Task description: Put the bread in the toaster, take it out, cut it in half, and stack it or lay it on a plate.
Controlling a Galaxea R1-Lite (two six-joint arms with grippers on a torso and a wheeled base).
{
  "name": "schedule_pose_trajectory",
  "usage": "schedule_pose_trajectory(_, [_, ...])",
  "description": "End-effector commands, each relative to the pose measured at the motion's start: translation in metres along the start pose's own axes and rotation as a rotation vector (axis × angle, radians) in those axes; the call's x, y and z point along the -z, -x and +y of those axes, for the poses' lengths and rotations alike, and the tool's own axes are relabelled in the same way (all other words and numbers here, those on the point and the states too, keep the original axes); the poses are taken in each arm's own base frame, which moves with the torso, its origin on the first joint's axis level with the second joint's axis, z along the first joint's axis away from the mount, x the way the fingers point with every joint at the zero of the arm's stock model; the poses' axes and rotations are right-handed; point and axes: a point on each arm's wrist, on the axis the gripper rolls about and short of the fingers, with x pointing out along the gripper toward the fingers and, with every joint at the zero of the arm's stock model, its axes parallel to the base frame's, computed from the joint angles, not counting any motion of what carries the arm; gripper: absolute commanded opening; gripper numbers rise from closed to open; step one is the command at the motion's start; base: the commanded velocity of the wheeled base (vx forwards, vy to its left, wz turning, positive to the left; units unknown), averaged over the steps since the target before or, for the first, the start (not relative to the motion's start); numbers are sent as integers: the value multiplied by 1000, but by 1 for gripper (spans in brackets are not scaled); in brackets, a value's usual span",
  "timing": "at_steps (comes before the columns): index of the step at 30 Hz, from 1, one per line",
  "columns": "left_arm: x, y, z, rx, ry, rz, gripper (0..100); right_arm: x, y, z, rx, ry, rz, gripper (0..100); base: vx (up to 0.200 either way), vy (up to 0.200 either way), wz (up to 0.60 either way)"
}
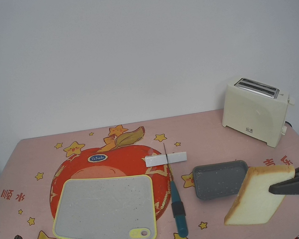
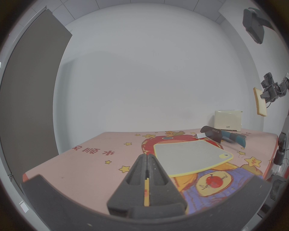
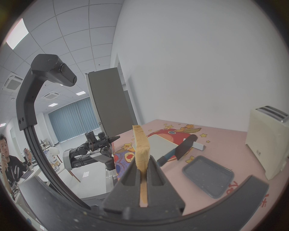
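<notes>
A slice of white bread hangs tilted above the table's front right corner, with my right gripper shut on its right edge. In the right wrist view the bread stands on edge between the fingers. The cream two-slot toaster stands at the back right, its slots empty. A grey rectangular plate lies left of the bread. A teal-handled knife lies mid-table, its blade on a white rest. My left gripper is shut and empty, low at the front left corner.
A grey cutting board with a yellow rim lies at the front left of the pink table. A white wall rises directly behind the table and the toaster.
</notes>
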Motion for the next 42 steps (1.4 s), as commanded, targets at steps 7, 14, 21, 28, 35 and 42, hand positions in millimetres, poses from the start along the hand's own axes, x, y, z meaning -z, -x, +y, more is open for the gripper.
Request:
schedule_pose_trajectory(7, [4,-1,0,0,0,17,0,5,-2,1,-18,-3,21,0,0,200,0])
schedule_pose_trajectory(14, [4,-1,0,0,0,19,0,7,-2,1,-17,-6,26,0,0,200,0])
schedule_pose_trajectory(21, [4,-1,0,0,0,17,0,8,-4,1,-27,-7,36,0,0,200,0])
schedule_pose_trajectory(28, [4,-1,0,-1,-2,17,0,14,-5,-1,-25,-16,61,0,0,86,0])
schedule_pose_trajectory(35, [4,-1,0,-1,-2,17,0,18,-10,-3,-19,-25,86,0,0,0,0])
schedule_pose_trajectory(42, [4,-1,0,-1,-2,19,0,21,-11,-4,-18,-27,95,0,0,0,0])
